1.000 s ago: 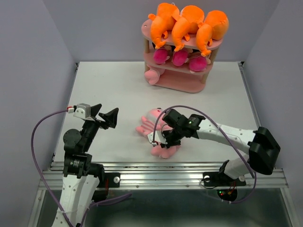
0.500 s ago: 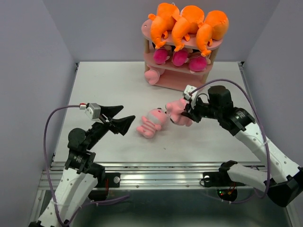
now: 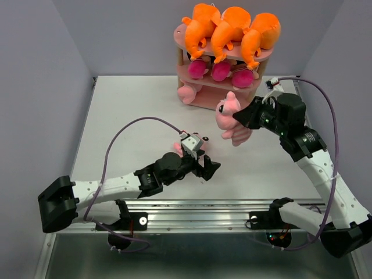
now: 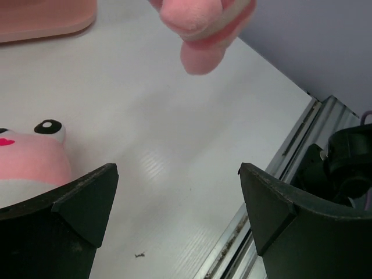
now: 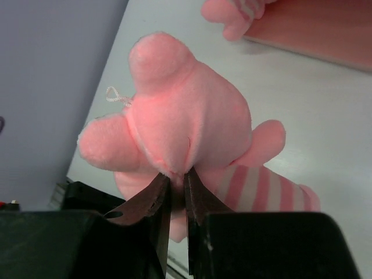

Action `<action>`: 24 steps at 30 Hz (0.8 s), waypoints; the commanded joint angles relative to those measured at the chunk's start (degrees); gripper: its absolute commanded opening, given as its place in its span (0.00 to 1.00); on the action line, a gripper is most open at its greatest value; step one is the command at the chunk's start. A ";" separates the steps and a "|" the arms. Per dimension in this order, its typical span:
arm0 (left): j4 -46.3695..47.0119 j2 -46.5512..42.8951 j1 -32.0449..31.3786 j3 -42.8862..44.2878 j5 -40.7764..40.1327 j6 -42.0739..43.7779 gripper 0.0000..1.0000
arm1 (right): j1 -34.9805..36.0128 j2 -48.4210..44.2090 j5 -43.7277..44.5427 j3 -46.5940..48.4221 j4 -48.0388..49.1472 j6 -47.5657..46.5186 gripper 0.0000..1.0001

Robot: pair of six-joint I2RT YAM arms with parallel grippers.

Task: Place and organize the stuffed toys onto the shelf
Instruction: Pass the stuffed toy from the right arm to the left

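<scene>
A pink striped pig (image 3: 232, 121) hangs in the air just in front of a pink three-tier shelf (image 3: 224, 104); the right fingers (image 5: 152, 203) are pressed together on a thin fold of its plush. Its long axis is near upright and a little tilted; the head is uppermost and nearest the shelf, and the legs dangle toward the table (image 3: 128, 110).

Orange monsters (image 3: 229, 32) fill the top tier and magenta dolls (image 3: 221, 71) the middle; a third pig (image 3: 186, 93) lies at the left end of the bottom tier, so the carried pig likely belongs low, beside it. To do this well, lower it first, tip it flatter so it slips under the middle tier, and move slowly; the pinch is slight and could slip.

The left fingers (image 4: 75, 209) stand wide apart and hold nothing; they sit well above the table just beside a second pig (image 3: 192, 143), whose face looks toward them.
</scene>
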 commanded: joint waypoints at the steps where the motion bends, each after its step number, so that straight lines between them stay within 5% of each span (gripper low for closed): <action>1: 13.76 5.21 -1.98 5.10 -9.78 -0.18 0.96 | -1.82 -0.43 -6.97 0.06 3.45 15.10 0.05; 15: 26.34 15.24 -5.14 9.06 -13.47 -0.80 0.96 | -2.88 0.10 -11.29 -2.66 3.45 26.80 0.03; 24: 26.25 13.23 -5.50 7.05 -16.73 0.07 0.63 | -4.03 -0.60 -11.47 -3.02 3.54 27.59 0.03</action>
